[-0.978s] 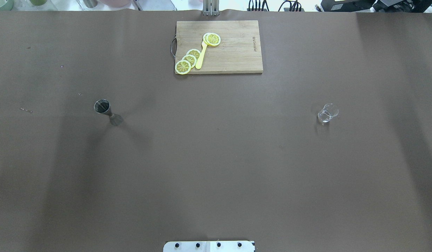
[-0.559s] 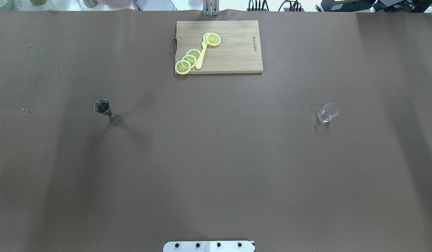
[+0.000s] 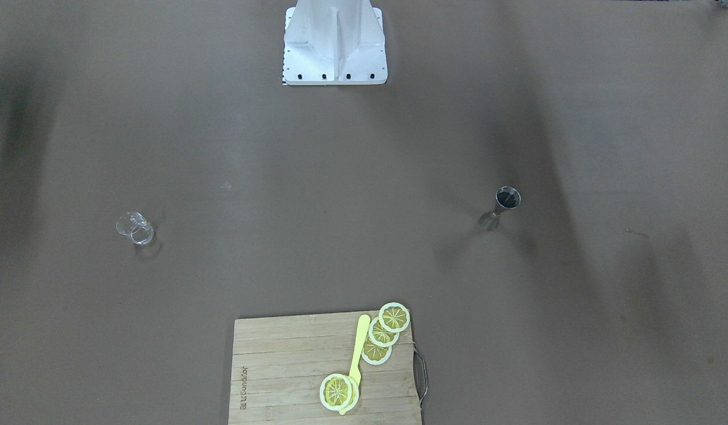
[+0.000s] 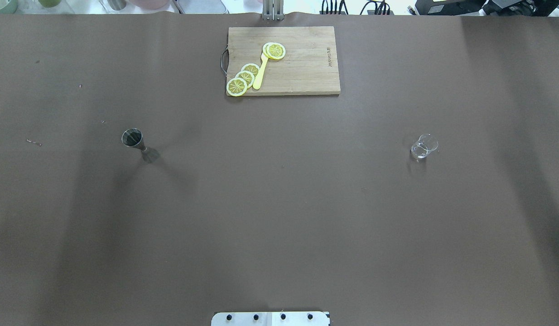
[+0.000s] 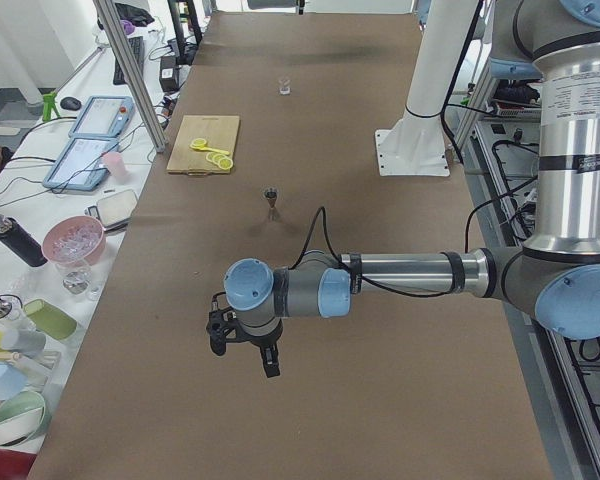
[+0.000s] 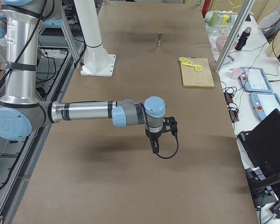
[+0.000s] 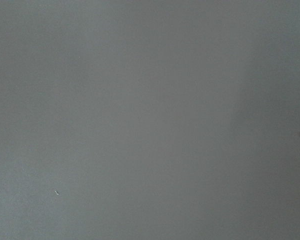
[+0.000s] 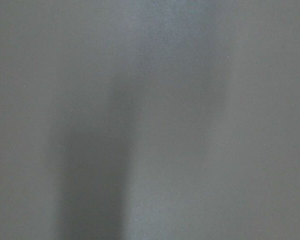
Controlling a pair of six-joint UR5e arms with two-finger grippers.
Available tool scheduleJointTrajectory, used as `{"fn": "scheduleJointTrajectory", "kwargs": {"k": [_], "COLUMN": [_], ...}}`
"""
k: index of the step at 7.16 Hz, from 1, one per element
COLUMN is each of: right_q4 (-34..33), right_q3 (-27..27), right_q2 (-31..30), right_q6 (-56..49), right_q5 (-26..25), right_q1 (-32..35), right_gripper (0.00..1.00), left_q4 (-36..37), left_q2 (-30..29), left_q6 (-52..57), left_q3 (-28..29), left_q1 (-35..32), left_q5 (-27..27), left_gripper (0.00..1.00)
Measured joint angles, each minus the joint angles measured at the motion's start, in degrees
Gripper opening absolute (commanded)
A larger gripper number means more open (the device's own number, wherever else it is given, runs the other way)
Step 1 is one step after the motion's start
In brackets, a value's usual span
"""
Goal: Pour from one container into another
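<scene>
A steel jigger [image 4: 137,142] stands upright on the left half of the brown table [image 4: 279,203], also seen in the front view [image 3: 504,203] and the left side view [image 5: 271,197]. A small clear glass [image 4: 423,146] stands on the right half, apart from it [image 3: 135,228]. My left gripper [image 5: 246,350] hangs above the table's near end in the left side view, far from the jigger. My right gripper [image 6: 156,143] hangs over bare table in the right side view. I cannot tell whether either one is open or shut. Both wrist views show only bare table.
A wooden cutting board [image 4: 302,68] with lemon slices [image 4: 243,78] and a yellow utensil [image 4: 260,72] lies at the far middle edge. The robot base [image 3: 334,44] stands at the near edge. Cups, bottles and tablets [image 5: 75,170] crowd the side bench beyond the table.
</scene>
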Motion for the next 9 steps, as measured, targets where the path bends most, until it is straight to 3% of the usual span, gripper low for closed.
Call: {"fn": "scheduleJointTrajectory", "kwargs": {"k": [3, 6, 9], "right_q4": [0.4, 0.3, 0.5], "right_q3": [0.2, 0.5, 1.1], "right_q2": [1.3, 2.0, 4.2], "right_q6": [0.5, 3.9, 4.3], "right_q5": [0.5, 2.6, 2.8], "right_q1": [-3.6, -4.6, -9.6], "right_gripper": [1.0, 1.0, 1.0], "left_q4": [0.9, 11.7, 13.9], "left_q2": [-1.1, -2.6, -8.5], "left_q6": [-8.1, -13.1, -23.3], "left_q3": [-2.1, -11.7, -14.8], "left_q1": [0.1, 0.1, 1.0], "left_q5": [0.3, 0.1, 0.0], "left_gripper": [0.99, 0.99, 0.99]}}
